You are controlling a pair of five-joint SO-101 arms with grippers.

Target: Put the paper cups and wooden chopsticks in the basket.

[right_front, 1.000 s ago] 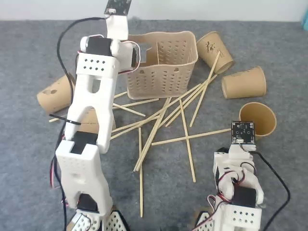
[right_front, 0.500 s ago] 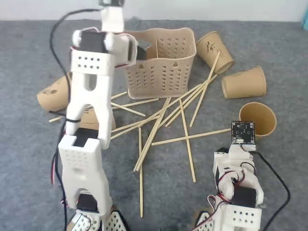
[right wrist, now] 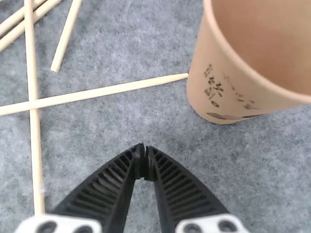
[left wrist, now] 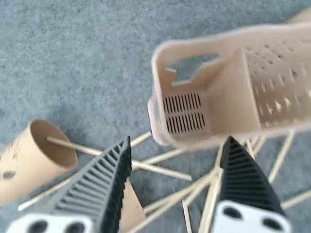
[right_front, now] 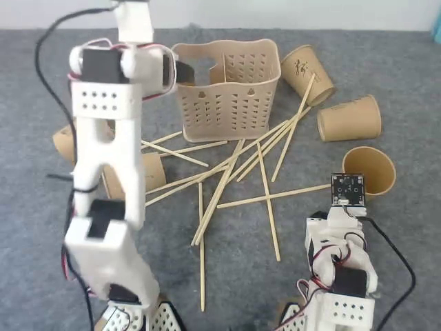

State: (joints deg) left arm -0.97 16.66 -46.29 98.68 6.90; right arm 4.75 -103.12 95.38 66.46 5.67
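I'm looking at a desk (right_front: 41, 69) covered edge to edge in grey, felt-like carpet, with a pale wall (right_front: 275, 14) running along its far side. The basket (right_front: 227, 89) stands upright near the far middle of the desk, its perforated walls and inner divider facing me.

The wooden chopsticks (right_front: 227, 172) lie loose on the carpet in front of the basket, crossing one another in a fan. A paper cup (right_front: 308, 72) lies on its side just beside the basket's right end, and a chopstick touches it. A second cup (right_front: 349, 118) lies on its side nearer the right edge. A third cup (right_front: 370, 169) sits with its mouth towards the camera, near the right arm (right_front: 341, 262). Two more are on the left, partly behind the raised left arm (right_front: 103, 138): a fourth cup (right_front: 63, 143) and a fifth cup (right_front: 155, 172).

The left end effector (left wrist: 178, 141) is released, fingers spread wide with nothing between them, up above the basket's left end. The right end effector (right wrist: 145, 148) is clenched on nothing, its tips together low over bare carpet near the third cup, where a single chopstick (right wrist: 97, 92) meets the cup's side.
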